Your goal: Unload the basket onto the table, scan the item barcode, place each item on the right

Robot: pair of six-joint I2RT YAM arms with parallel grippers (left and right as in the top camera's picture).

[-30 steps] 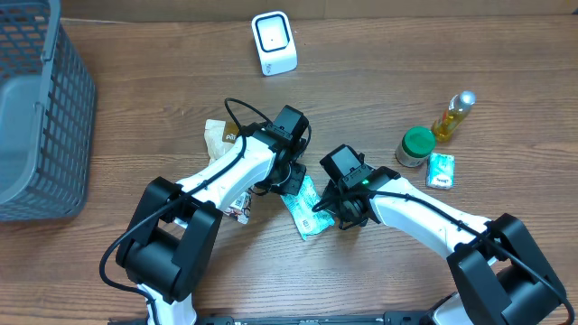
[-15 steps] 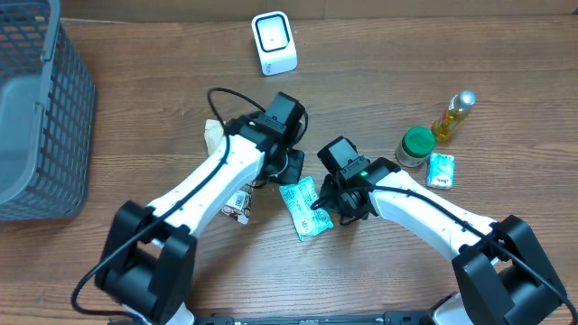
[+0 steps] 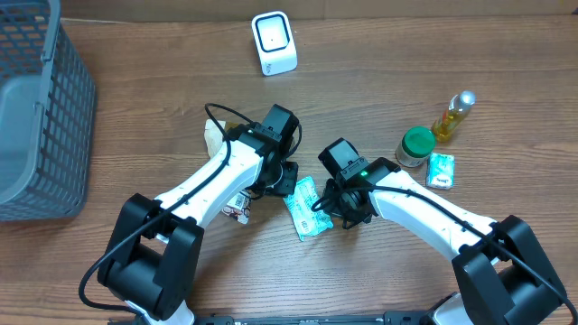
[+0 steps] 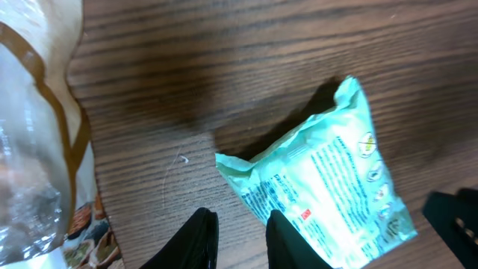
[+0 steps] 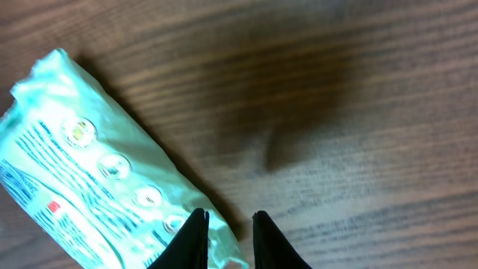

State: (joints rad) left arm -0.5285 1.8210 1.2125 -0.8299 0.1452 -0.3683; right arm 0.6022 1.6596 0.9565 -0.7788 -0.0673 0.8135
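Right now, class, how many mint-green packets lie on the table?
2. The large packet lies between the left claw and right claw; the small packet lies right of the green-lidded jar. More may be hidden.

I take this for a mock shop checkout laid out on a wooden table (image 3: 135, 81). A white barcode scanner (image 3: 274, 42) stands at the far side and a grey mesh shopping basket (image 3: 45, 117) at the left. Groceries lie about: a bottle of yellow liquid (image 3: 453, 116), a green-lidded jar (image 3: 416, 146), a mint-green packet (image 3: 305, 209).
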